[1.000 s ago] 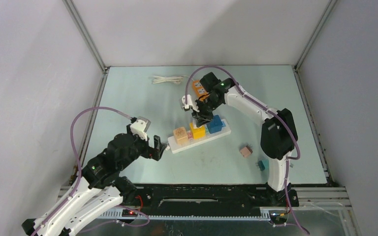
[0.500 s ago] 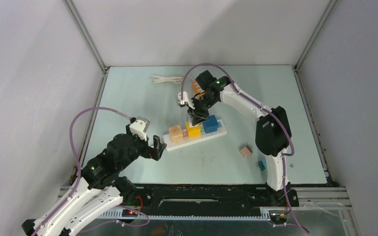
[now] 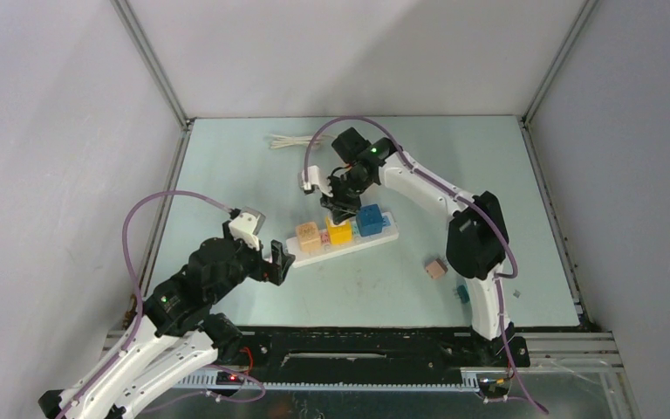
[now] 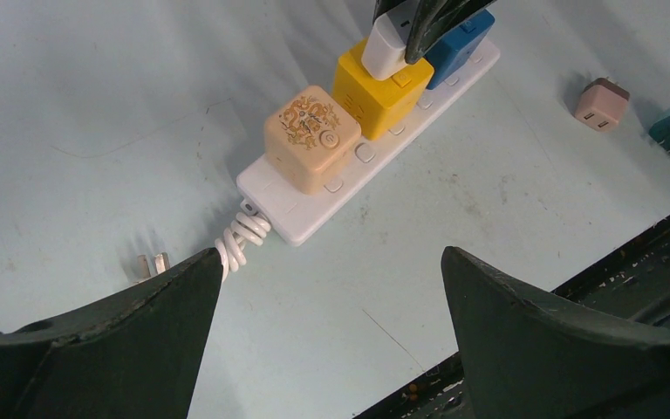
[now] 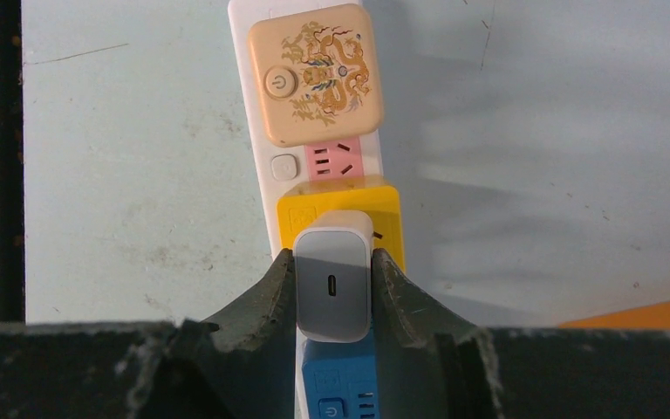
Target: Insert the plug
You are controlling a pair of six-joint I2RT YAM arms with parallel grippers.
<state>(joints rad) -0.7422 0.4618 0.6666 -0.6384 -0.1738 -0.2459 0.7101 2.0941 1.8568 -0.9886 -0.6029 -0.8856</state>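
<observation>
The white power strip [image 4: 290,212] lies on the table with its coiled-cord end towards the left gripper [image 4: 331,255], whose fingers stand wide apart and hold nothing.

The right gripper [image 5: 334,262] hangs over the middle of the strip, clamped on a white USB charger [image 5: 333,292].

Along the strip from the cord end sit a beige cube adapter [image 5: 317,72], a yellow one [image 5: 386,208] and a blue one [image 5: 340,394].

The charger is at the top of the yellow cube, its long face running along the strip.

One free outlet I can see, the pink socket [image 5: 333,163], lies from the charger towards the cord end, between the beige and yellow cubes. The right arm likely has to press the charger into the yellow cube.
</observation>
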